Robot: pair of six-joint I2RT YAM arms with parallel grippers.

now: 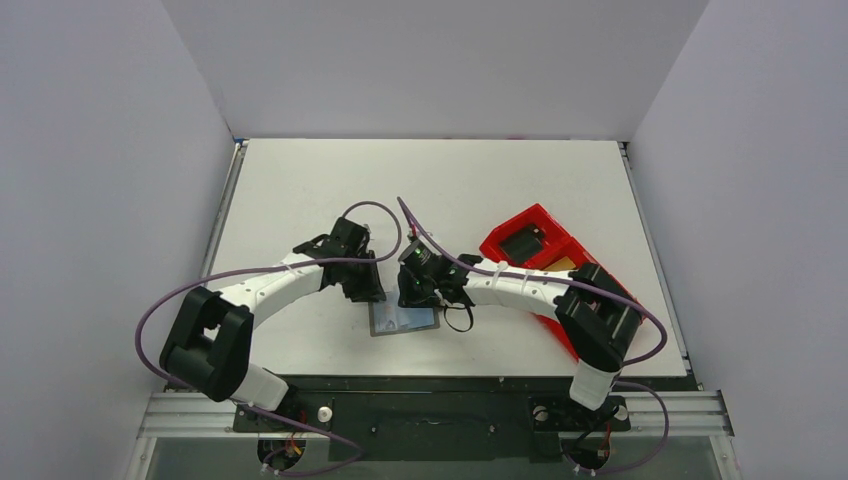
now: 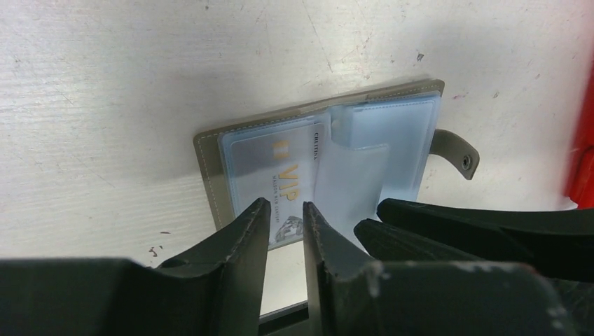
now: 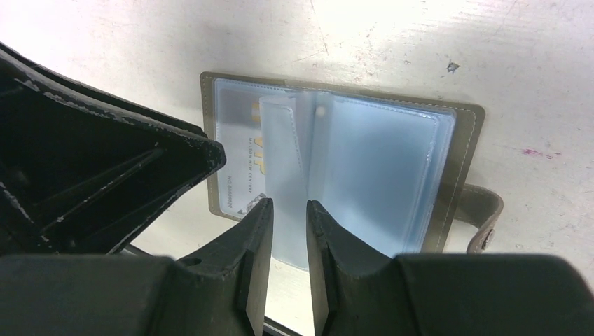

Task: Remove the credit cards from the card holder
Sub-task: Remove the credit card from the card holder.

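Holder lies open and flat on the bench, close to the near edge and about midway along it. From above, the left hand sits at its far left corner and the right hand over its far edge, the two just beside each other. A red tray lies toward the right edge with a black block in its far end. In the left wrist view the holder shows a grey border, blue-grey pockets and a tab on one side. A card marked VIP in gold sits inside one half under clear plastic. The left hand hangs over that card's edge with only a narrow gap between its jaws, and I cannot tell whether it grips anything. The right hand lies close beside it, at a loose clear sleeve. In the right wrist view the holder has the card in its left half and the tab at the right. The sleeve stands up from the middle fold and runs into the slim gap of the right hand. Whether it is pinched I cannot tell. The left hand's fingers reach the card's edge.
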